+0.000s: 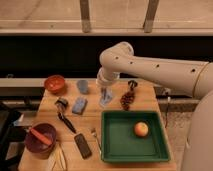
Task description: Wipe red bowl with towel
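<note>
The red bowl sits at the back left of the wooden table. Just right of it stands a small pale grey-blue cup. My gripper points down at the table's back middle, to the right of the cup and apart from it. It is shut, and a thin pale thing hangs from it. The white arm reaches in from the right and bends over this spot.
A flat blue sponge lies in front of the cup, beside a black-handled brush. A maroon bowl stands front left. A green tray holds an orange fruit. A dark bunch lies behind the tray.
</note>
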Robot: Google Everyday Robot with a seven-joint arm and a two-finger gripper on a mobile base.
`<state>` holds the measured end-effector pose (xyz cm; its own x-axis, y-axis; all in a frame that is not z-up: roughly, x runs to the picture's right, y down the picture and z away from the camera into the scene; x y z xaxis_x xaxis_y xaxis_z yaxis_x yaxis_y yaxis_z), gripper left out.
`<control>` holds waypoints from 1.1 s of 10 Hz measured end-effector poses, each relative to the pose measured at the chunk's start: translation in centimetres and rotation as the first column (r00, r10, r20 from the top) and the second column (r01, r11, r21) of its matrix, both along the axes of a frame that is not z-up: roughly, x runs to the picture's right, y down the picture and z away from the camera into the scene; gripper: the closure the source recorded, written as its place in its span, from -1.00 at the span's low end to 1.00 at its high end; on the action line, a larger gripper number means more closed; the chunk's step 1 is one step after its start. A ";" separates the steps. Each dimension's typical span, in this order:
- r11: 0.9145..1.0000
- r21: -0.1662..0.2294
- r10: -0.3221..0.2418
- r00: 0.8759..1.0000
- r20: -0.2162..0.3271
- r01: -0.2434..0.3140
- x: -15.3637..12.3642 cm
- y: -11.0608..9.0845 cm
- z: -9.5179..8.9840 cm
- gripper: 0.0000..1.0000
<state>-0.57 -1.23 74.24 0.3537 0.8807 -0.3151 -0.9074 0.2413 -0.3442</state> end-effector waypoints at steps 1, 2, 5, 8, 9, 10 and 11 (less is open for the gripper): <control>0.999 0.018 -0.028 0.999 0.025 0.028 -2.0 -0.5 0.3 1.00; 0.998 0.032 -0.049 0.998 0.041 0.048 -3.6 -0.9 0.6 1.00; 0.988 0.083 -0.138 0.984 0.111 0.129 -11.5 -2.6 1.8 1.00; 0.973 0.131 -0.212 0.961 0.176 0.190 -18.6 -4.3 3.2 1.00; 0.969 0.143 -0.226 0.954 0.197 0.200 -20.6 -4.8 3.5 1.00; 0.964 0.158 -0.245 0.944 0.223 0.213 -23.0 -5.4 4.0 1.00; 0.961 0.167 -0.258 0.934 0.247 0.221 -25.1 -5.8 4.2 1.00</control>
<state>-25.69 -7.01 78.41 0.6134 0.7870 -0.0663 -0.6979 0.5008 -0.5119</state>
